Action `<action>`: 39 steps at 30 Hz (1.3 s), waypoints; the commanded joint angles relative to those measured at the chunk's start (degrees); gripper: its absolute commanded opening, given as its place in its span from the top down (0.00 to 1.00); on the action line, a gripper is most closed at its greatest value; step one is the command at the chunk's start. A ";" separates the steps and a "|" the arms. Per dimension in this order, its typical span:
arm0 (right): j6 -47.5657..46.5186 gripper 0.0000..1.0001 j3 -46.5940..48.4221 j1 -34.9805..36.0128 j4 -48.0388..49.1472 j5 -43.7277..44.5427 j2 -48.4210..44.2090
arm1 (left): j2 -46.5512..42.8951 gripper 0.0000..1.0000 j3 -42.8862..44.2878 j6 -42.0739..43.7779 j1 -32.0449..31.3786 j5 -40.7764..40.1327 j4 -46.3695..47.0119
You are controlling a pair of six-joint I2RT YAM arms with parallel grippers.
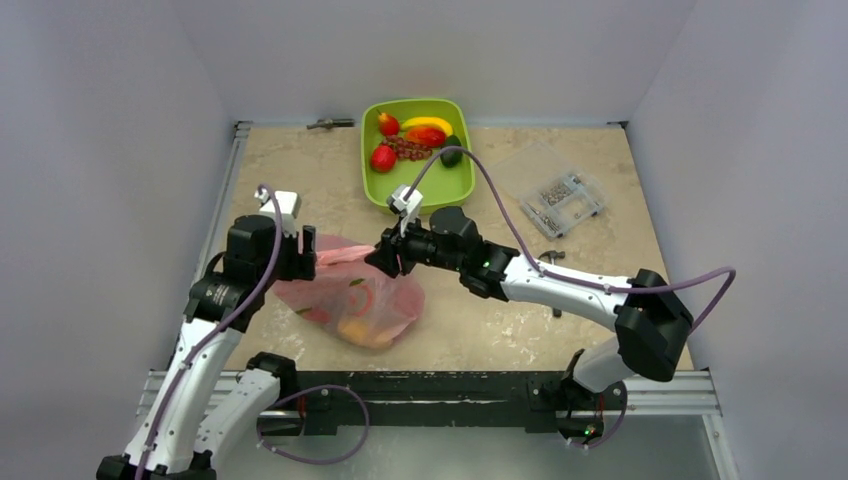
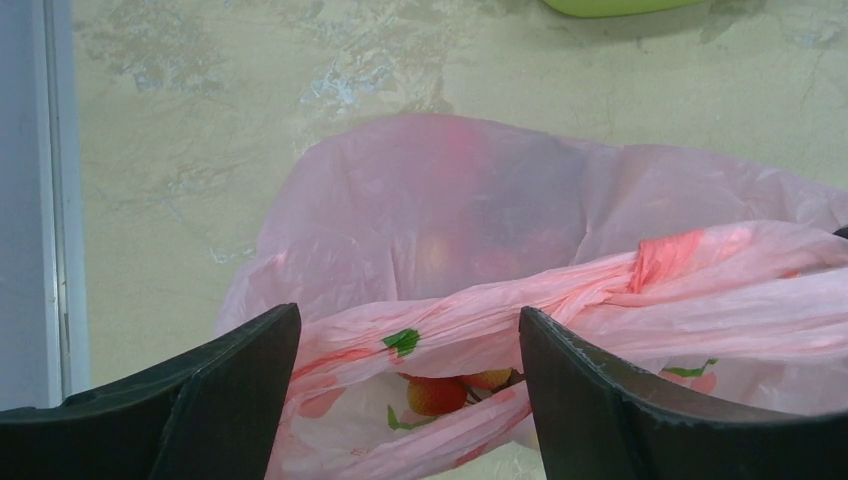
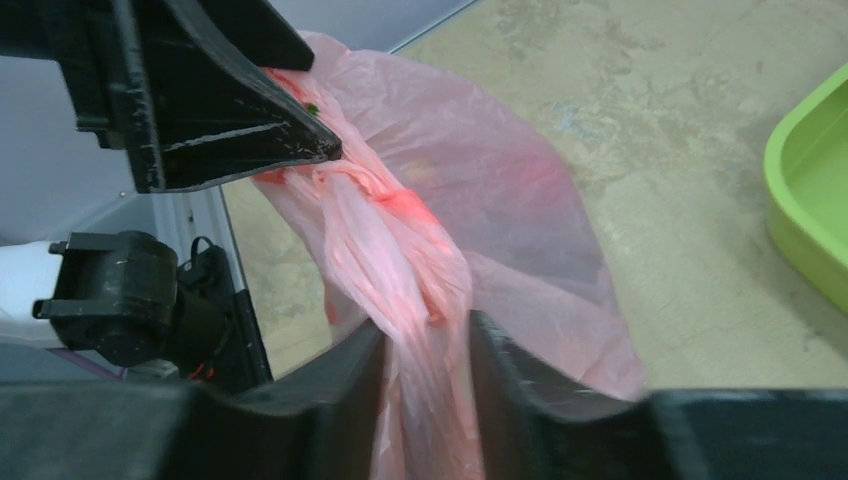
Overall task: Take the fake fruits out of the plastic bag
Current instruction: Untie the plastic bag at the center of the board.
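Observation:
The plastic bag [image 1: 350,300] is pink, translucent and crinkly, and hangs stretched between my two grippers at centre left. My right gripper [image 1: 385,258] is shut on a bunched strand of the bag [image 3: 480,200], seen pinched between its jaws [image 3: 427,325]. My left gripper [image 1: 308,255] is open, its jaws wide apart on either side of the bag's twisted rim [image 2: 408,315]. Through the bag's mouth I see a red-orange fake fruit [image 2: 435,395] with a yellowish one beside it. An orange-yellow shape [image 1: 360,325] shows through the plastic.
The lime-green tray [image 1: 375,180] stands at the back with three reddish fruits [image 1: 383,157], a grape bunch [image 1: 405,148], a banana [image 1: 428,123] and an avocado [image 1: 452,155]. A clear parts box [image 1: 555,195] lies at the right. A metal rail [image 1: 232,170] runs along the left edge.

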 commanded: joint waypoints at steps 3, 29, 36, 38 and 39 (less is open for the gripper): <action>-17.55 0.44 10.52 5.79 -7.07 9.70 2.87 | 6.99 0.83 -0.40 1.15 0.70 2.41 1.36; -5.42 1.00 -1.07 12.65 11.03 35.23 -5.07 | -18.33 1.00 -8.69 -5.83 6.50 -17.67 9.62; 13.31 1.00 -18.41 12.30 25.02 35.78 -15.75 | -23.21 1.00 -9.53 -6.22 6.59 -24.14 10.18; 11.98 1.00 -14.82 12.30 19.60 36.15 -13.99 | -24.33 1.00 -9.63 -6.89 6.60 -24.27 9.97; 10.83 1.00 -13.39 12.26 18.77 35.82 -13.13 | -24.53 1.00 -9.45 -7.41 6.59 -24.35 9.50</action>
